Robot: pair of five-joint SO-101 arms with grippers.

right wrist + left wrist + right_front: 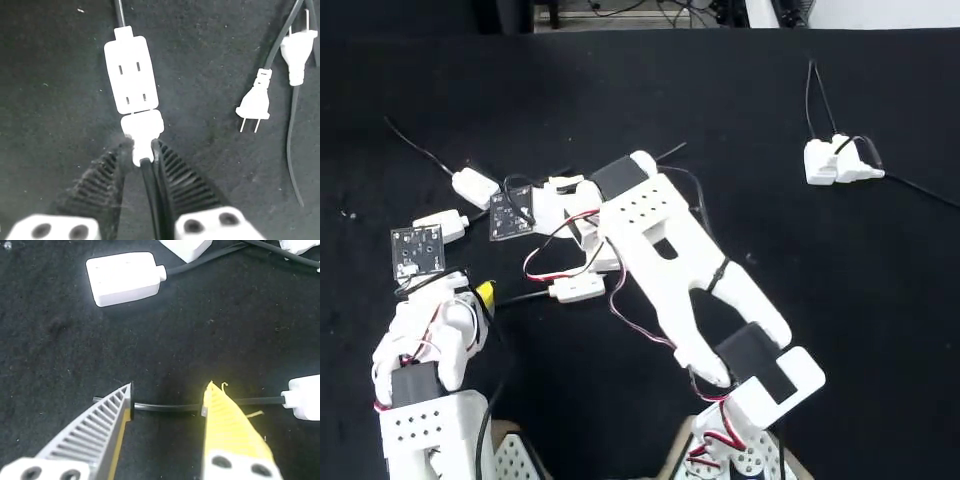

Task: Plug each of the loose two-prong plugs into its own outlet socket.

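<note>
My right gripper [141, 146] is shut on a white plug [143, 129] whose front is pushed into the end of a white outlet block [131, 75]; in the high view this block [475, 187] lies at the left. Two loose two-prong plugs [255, 107] [298, 50] lie beside it on black cords. My left gripper [169, 390] is open, with its grey and yellow fingers [227, 420] either side of a thin black cable [165, 407] on the mat. That cable leads to the white outlet block at my right gripper. Another white outlet block [125, 277] lies beyond the left gripper.
A further white outlet with a plug [840, 160] sits far right on the black mat [880, 300]. Red and white arm wires and black cords cross the middle around a white connector [577, 289]. The table's far edge [640, 28] runs along the back.
</note>
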